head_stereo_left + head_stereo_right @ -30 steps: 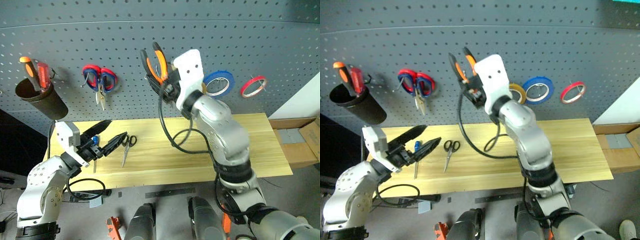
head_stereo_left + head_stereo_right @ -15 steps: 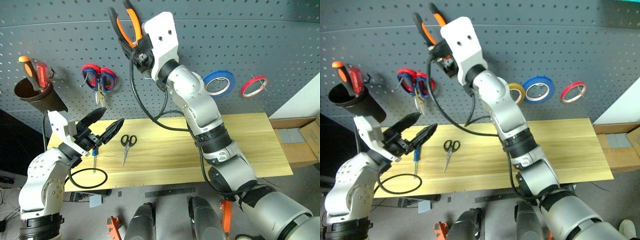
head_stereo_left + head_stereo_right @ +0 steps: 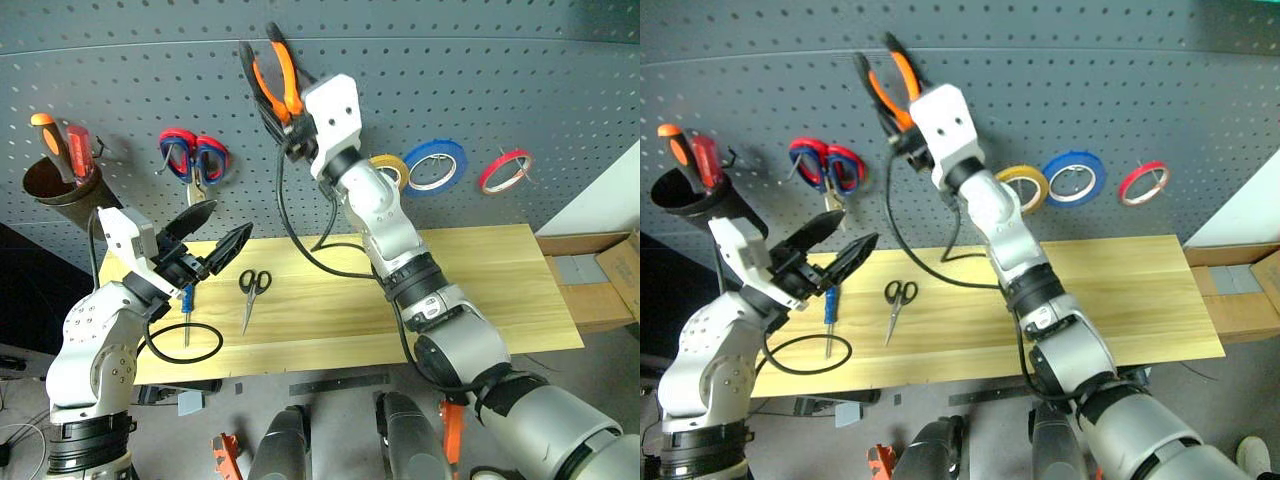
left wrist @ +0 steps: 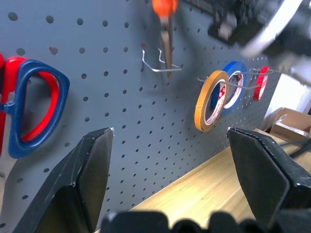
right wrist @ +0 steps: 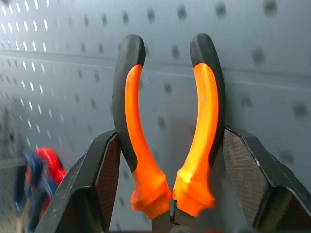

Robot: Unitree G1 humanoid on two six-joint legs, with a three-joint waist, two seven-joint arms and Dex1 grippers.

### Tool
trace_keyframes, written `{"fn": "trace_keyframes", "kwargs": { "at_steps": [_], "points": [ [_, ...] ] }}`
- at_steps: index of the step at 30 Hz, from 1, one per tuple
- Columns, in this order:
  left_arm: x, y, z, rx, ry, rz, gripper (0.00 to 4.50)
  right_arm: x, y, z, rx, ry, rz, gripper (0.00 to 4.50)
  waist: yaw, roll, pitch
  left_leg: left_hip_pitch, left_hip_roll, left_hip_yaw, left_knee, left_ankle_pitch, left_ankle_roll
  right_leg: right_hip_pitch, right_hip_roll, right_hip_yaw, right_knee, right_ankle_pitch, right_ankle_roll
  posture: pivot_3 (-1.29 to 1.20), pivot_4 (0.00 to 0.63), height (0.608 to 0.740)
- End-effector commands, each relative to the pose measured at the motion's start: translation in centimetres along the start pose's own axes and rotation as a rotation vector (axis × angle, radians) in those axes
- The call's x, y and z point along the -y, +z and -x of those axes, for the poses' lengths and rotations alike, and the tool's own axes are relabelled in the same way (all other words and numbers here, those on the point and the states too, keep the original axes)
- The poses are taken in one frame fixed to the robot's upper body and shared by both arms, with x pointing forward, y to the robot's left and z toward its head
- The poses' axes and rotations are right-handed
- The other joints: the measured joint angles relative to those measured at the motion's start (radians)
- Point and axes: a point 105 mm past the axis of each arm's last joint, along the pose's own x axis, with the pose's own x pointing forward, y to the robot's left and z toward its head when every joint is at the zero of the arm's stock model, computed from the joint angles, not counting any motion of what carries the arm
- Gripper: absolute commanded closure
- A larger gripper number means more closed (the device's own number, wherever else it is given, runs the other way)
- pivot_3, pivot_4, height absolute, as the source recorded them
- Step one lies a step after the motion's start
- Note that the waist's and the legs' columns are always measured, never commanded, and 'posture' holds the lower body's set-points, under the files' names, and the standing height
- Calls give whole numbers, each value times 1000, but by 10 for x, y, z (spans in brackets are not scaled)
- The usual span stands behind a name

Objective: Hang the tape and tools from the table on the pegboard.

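Pliers (image 3: 272, 80) sit gripped in my right pincer (image 3: 300, 125), high at upper centre against the pegboard (image 3: 500, 80); I should lower them squarely onto the hook (image 4: 158, 60). My left pincer (image 3: 210, 245) gapes wide, empty.

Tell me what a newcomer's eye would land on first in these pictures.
The orange-and-black pliers stand out first, clamped in the right gripper and held handles-up against the dark pegboard. Next come the bright things hung on that board: red-and-blue scissors to the left, and yellow tape, blue tape and red tape to the right. The left gripper hangs with its jaws wide open over the table.
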Motion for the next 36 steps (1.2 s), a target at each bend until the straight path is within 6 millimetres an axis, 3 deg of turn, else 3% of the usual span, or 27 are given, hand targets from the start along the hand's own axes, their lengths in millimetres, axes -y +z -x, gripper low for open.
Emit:
{"fn": "trace_keyframes", "kwargs": {
  "at_steps": [1, 13, 18, 19, 22, 26, 31, 33, 34, 36],
  "points": [
    [1, 6, -2, 33, -9, -22, 492, 2, 16, -1, 83, -20, 42, 1832, 0, 0, 0, 0, 0, 1, 0, 0, 0, 0, 0, 0, 0, 0, 0, 21, 214, 740],
    [-1, 4, -5, 28, -9, -35, 492, 4, -19, 8, -70, -59, 90, 1832, 1, 0, 0, 0, 3, 3, 0, 1, -1, -1, 3, 0, 0, 2, -3, 22, 214, 740],
    [-2, 0, -4, 13, 2, -39, 492, 5, -26, 10, -127, -72, 107, 241, 2, 0, 0, 0, 3, 2, 1, 1, -1, -1, 3, 0, 0, 2, -3, 18, 214, 740],
    [-3, -2, -4, 9, 7, -38, 492, 6, -26, 10, -130, -76, 114, 25, 2, 0, 0, 0, 3, 2, 1, 1, -2, -1, 3, 0, 1, 2, -4, 17, 214, 740],
    [-4, -6, -3, -13, 24, -43, 492, 11, -17, 11, -122, -97, 121, 25, 3, 0, 0, 0, 4, 1, 1, 2, -4, 0, 4, 0, 1, 4, -6, 12, 216, 740],
    [-9, -15, 1, -61, 71, -44, 492, 23, 10, 22, -71, -123, 122, 25, 5, 0, 0, 0, 5, 0, 1, 3, -4, -1, 7, 0, 2, 5, -7, 8, 222, 740],
    [-14, -50, 13, -267, 160, -6, 492, 30, 43, 53, -59, -62, 26, 25, 5, 0, 0, 0, 5, 1, 0, 2, -4, -2, 7, 0, 0, 5, -6, -2, 230, 740],
    [-14, -59, 17, -319, 172, 2, 492, 23, 42, 67, -113, 21, -35, 25, 4, 0, 0, 0, 5, 0, 0, 1, -2, -2, 7, 0, 0, 5, -6, -13, 236, 740],
    [-13, -60, 18, -326, 176, 2, 156, 21, 42, 72, -138, 45, -46, 0, 4, 0, 0, 0, 5, 0, 0, 1, -1, -2, 7, 0, 0, 5, -6, -15, 237, 740],
    [-11, -63, 19, -334, 170, 17, 29, 19, 38, 84, -195, 83, -82, 0, 2, 0, 0, 0, 6, 0, 0, 0, -1, -1, 8, 0, 1, 5, -7, -22, 239, 740]
  ]
}}
